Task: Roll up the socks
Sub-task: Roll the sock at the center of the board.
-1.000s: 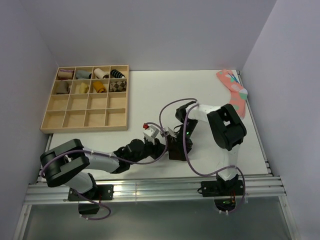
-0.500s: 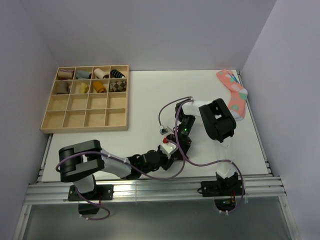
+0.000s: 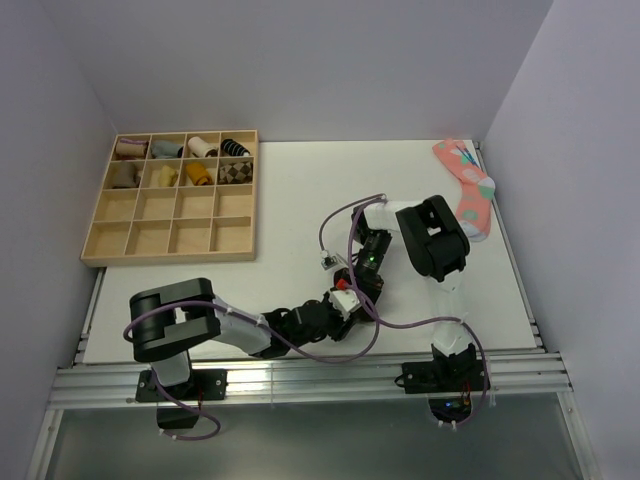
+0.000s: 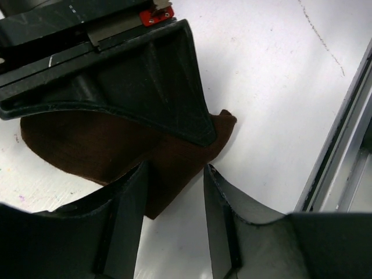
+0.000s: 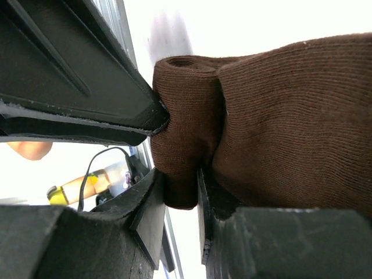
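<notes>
The top view is lit evenly from above, with only faint shadows cast. In the right wrist view the table (image 5: 261, 17) is blown out white at 12 o'clock; the sock (image 5: 290, 116) is rendered sharp, the right gripper (image 5: 180, 186) blurred at 6 o'clock.

Wooden tray with square slots (image 3: 170, 257): far left corner.
Small rolled sock bundles (image 3: 198, 174): in its far slots.
Pink dotted sock (image 3: 468, 190): far right corner.
</notes>
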Controlling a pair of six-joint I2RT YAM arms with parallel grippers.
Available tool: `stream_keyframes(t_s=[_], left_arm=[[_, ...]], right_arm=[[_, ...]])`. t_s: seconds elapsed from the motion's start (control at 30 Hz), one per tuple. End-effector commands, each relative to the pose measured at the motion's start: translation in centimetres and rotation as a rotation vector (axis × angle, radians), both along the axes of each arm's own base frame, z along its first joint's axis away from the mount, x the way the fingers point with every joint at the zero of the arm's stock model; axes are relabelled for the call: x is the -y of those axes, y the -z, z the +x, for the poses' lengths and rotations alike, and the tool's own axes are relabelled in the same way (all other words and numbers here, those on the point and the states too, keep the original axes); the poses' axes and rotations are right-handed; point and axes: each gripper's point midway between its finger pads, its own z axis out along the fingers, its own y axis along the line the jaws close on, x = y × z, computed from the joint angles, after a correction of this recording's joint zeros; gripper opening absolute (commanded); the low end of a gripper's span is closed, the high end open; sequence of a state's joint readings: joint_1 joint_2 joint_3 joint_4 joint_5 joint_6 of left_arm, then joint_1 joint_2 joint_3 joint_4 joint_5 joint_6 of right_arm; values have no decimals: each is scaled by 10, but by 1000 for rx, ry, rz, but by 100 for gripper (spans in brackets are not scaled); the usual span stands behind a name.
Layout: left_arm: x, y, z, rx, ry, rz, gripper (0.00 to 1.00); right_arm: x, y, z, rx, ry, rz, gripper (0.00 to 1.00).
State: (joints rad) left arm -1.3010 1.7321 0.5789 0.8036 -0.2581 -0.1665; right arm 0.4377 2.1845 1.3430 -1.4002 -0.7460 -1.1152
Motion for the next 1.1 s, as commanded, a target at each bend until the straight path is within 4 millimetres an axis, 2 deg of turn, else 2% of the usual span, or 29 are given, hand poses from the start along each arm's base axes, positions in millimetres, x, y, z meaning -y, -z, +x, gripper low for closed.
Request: stream_keyframes(t_s=[0.0,0.13,0.17,0.2,0.57,0.83,0.93,1.07], left_arm=[[11,-2,-10,19,60,21,48],[8,2,-12,6,54,26,56],[7,3,-10,6,40,32,64],[7,4,-9,7,34,36,65],[8,17,1,40,-15,100,63],[9,40,-3,15,7,169,61],[9,47,-5,4,20,190,57],[9,53,-9,-16,34,207,48]], right_arm=[[16,5,-2,-30,-45,-69,28],[17,7,-2,-34,-44,-70,28],[17,7,-1,-37,-42,-71,28],[16,6,-1,-36,-43,-70,28],[20,8,-4,-41,-51,-73,28],[22,7,-3,-39,-46,-72,29],[22,7,-3,-33,-52,-70,29],[24,6,-1,-23,-51,-71,30]])
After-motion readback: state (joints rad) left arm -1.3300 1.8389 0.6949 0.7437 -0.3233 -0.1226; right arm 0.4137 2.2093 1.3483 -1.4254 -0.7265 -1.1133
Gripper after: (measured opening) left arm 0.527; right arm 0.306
